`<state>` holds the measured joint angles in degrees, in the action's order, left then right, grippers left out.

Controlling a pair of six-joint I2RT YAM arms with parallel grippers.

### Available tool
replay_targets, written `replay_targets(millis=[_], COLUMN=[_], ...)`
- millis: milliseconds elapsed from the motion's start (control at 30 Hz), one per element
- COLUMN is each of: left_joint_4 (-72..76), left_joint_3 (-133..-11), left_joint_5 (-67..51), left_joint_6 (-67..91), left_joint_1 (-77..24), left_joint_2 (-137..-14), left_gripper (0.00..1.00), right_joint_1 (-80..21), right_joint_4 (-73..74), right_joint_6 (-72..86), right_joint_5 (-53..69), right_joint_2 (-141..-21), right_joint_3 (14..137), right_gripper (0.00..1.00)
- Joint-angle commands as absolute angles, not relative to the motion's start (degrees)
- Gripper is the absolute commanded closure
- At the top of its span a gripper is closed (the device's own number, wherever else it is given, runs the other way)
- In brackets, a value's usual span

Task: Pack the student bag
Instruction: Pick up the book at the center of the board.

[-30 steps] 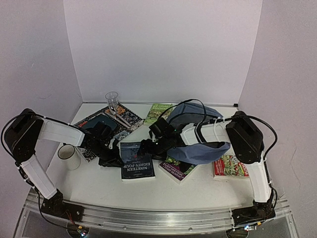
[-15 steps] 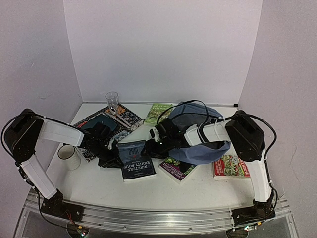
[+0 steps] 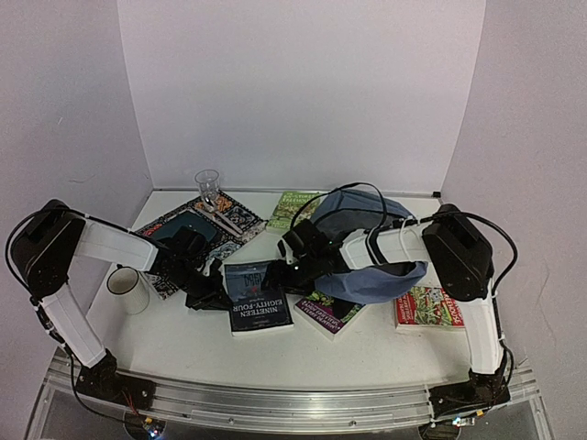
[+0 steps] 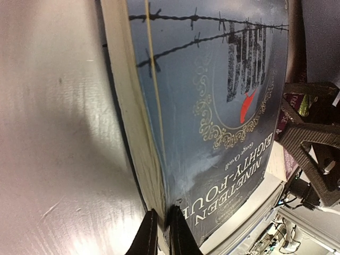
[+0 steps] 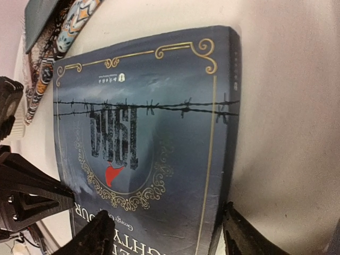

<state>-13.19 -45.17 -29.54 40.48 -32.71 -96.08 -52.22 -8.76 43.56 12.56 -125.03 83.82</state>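
At the glossy rectangular book point(image 3: 259, 298), right pincer point(image 5: 167, 226) gapes; left pincer point(image 4: 162, 226) sits pressed together.

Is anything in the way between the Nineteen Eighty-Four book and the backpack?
Only the right gripper and its arm, stretched across the student bag toward the Nineteen Eighty-Four book. A dark paperback pokes out from under the bag's near edge, beside that path.

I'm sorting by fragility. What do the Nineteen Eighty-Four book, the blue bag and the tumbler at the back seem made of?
The Nineteen Eighty-Four book: paper pages under a lightly glossy card cover, judging by its sheen and cream page edge. The blue bag: soft matte fabric; it sags and folds. The tumbler: see-through, so glass or clear plastic; I cannot tell which.
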Motion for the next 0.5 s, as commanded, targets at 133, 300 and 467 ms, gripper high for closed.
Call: replay_targets(millis=[133,300,467], left_joint_4=[-6.83,-5.73,-5.03], left_joint_3=[-44.5,-47.1,-48.96], left_joint_5=[-31.08,-34.76,-33.64], left_joint_6=[38.45,40.55,45.2], left_joint_1=[-33.15,-33.13,-33.13], left_joint_2=[-98.6,-98.22,-93.6], left_gripper=[1.0,1.0,0.9], right_joint_1=[-56.46,-56.94,-56.87], right_joint_4=[2.43,-6.57,-9.09], right_joint_6=[41.44,39.61,40.99], right_joint_5=[17.2,28.28,27.56], right_joint_2=[-127.65,-129.3,-126.87], right_joint_3=[87.44,88.8,87.76], right_gripper=[0.26,0.32,0.31])
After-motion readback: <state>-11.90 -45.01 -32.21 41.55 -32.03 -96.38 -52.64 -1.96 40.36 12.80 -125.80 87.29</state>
